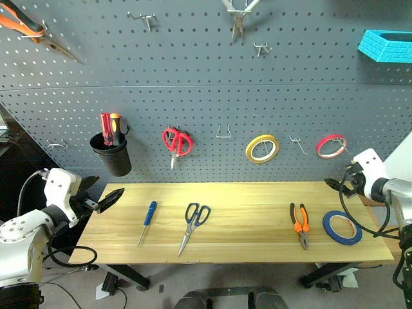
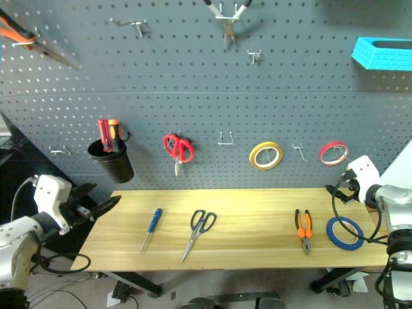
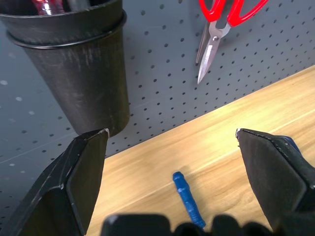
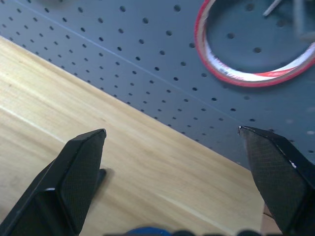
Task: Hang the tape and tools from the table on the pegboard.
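Meanwhile, both hands wide apart, empty.

Both eye views look forward and down from the head over the whole counter [image 1: 244, 225] and the pegboard [image 1: 206, 96] behind it, sharing nearly the same scene. The left wrist view sits close at the counter's left end, facing the black cup [image 3: 78, 73] and red scissors [image 3: 221, 19]. The right wrist view, close at the right end, faces what seems the red tape roll [image 4: 251, 44].

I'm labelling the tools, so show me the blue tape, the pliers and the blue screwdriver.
blue tape [image 1: 342, 228], left eye view, front rim.
pliers [image 1: 299, 224], left eye view, orange handles.
blue screwdriver [image 1: 150, 212], left eye view, handle.
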